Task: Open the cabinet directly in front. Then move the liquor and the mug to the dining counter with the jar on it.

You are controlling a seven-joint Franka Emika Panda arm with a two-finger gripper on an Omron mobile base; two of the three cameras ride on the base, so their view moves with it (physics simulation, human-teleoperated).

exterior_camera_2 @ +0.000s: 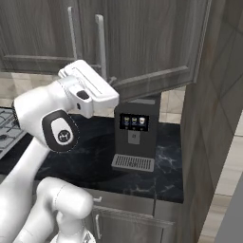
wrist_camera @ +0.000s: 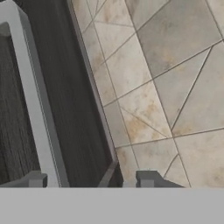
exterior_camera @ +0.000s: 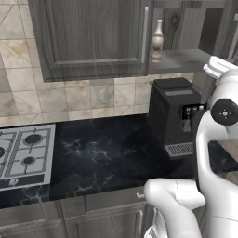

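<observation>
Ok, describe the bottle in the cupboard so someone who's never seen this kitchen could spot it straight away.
Start at the dark wood-grain wall cabinet above the black counter; its right half stands open. On the open shelf, just right of the closed left door's silver handle and above the black coffee machine, stands the bottle. It is slim, pale beige-white with a narrow neck, the one light thing against the dark wood.

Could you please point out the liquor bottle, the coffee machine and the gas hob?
liquor bottle [exterior_camera: 157, 44]: left base view, on its pale body.
coffee machine [exterior_camera_2: 134, 137]: right base view, on its dark front panel.
gas hob [exterior_camera: 25, 155]: left base view, on its grey burner plate.
</observation>
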